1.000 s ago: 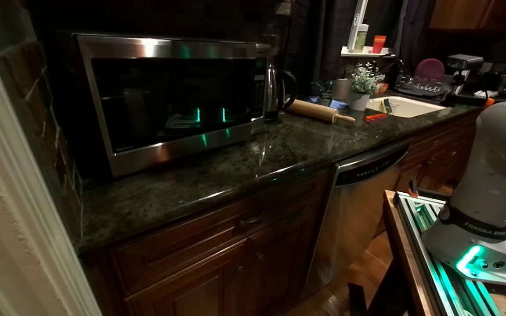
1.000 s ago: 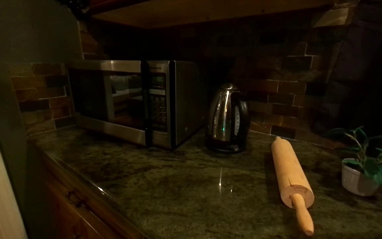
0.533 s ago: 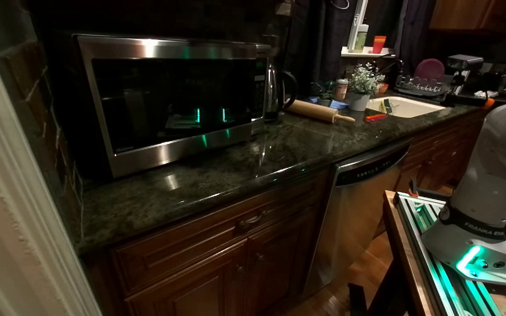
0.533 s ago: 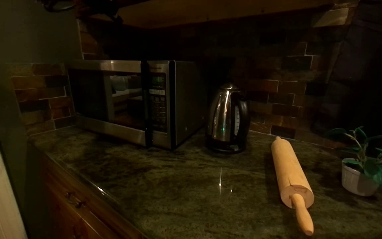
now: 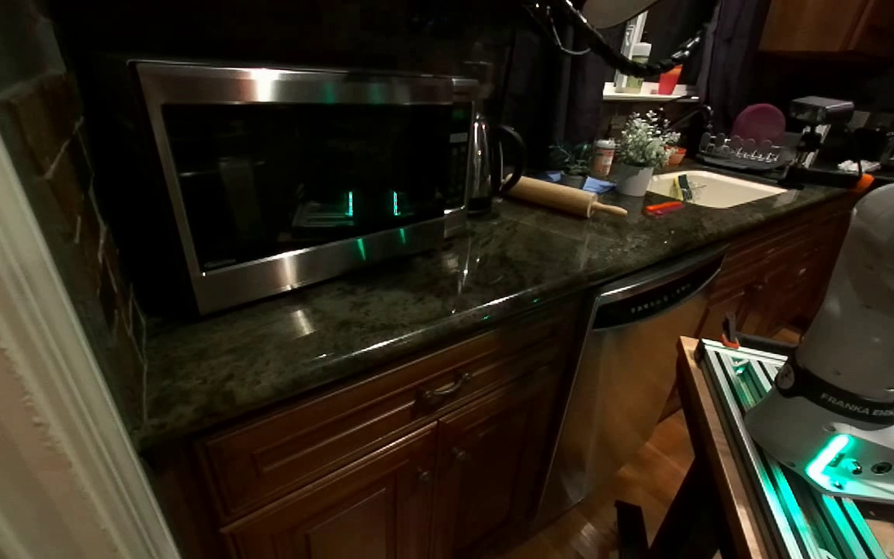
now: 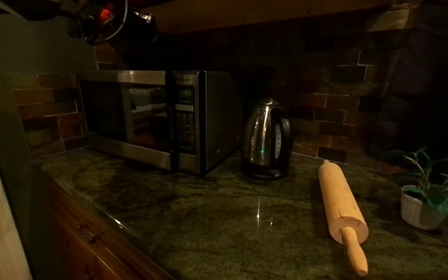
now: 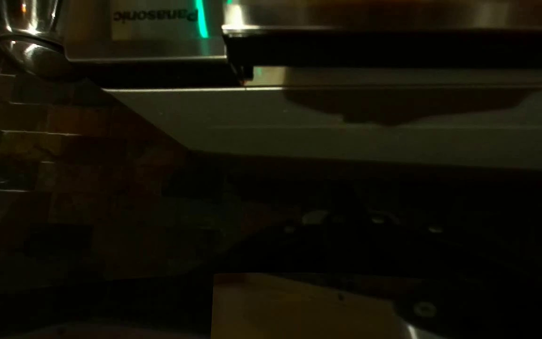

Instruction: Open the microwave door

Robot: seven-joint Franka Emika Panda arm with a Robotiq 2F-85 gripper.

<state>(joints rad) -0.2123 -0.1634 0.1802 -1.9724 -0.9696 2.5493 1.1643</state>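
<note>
The microwave door, a dark glass window in a steel frame, shows in both exterior views. It spans most of the microwave's front and stands slightly proud of the control panel. The wrist view is upside down and shows the door's upper steel frame and the microwave's grey top. My gripper is a dark silhouette there; its fingers appear to meet in the middle with nothing between them. In an exterior view the black gripper hangs above the microwave, apart from it. No contact with the door shows.
A steel kettle stands beside the microwave, and a rolling pin and potted plant lie further right on the granite counter. A wooden cabinet underside hangs above. A brick wall bounds the left. The view is dark.
My gripper has come further into view above the microwave, moving right and down in an exterior view. An arm link with a cable has entered at the top. The door has not moved.
</note>
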